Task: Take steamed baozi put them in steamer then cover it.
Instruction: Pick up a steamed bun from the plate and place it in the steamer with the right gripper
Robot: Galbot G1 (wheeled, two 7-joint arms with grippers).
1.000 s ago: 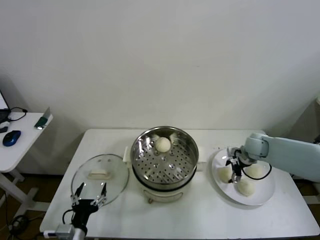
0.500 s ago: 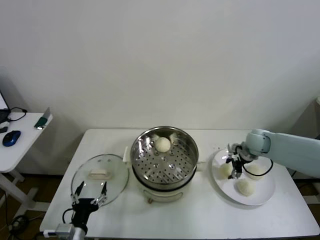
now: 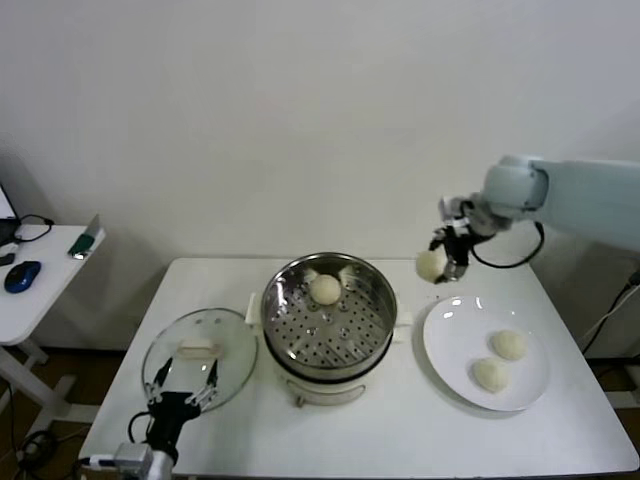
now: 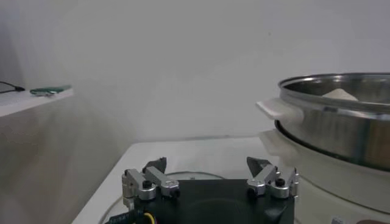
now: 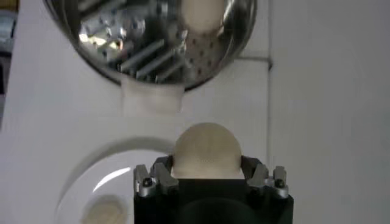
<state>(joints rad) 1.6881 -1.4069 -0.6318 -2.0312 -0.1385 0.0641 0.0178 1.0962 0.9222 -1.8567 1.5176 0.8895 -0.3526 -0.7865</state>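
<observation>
Far left of the white surface (image 3: 400,430): left tool (image 3: 181,388) hovers low at the near edge of the round clear glass cover with white rectangular handle (image 3: 199,349), fingers spread apart, gripping nothing. The cover lies flat just beside the steamer, off the basket so the opening stays free for loading; the left arm appears parked there, ready for the covering step.

Centre: round shiny stainless-steel steamer basket with perforated bottom on a white base (image 3: 329,318). One smooth cream-white baozi (image 3: 325,289) sits inside, toward the far wall, leaving most of the perforated floor bare for the others.

Right of the steamer: right tool (image 3: 441,262) is raised high above the surface, between the steamer and the flat white plate (image 3: 449,330), clamped on a second baozi (image 5: 206,150). In the right wrist view the bun bulges between the two fingers, the steamer rim visible beyond it. The height looks chosen to clear the basket wall.

Far right: two more baozi (image 3: 509,344) rest on the plate, near each other, waiting their turn.
</observation>
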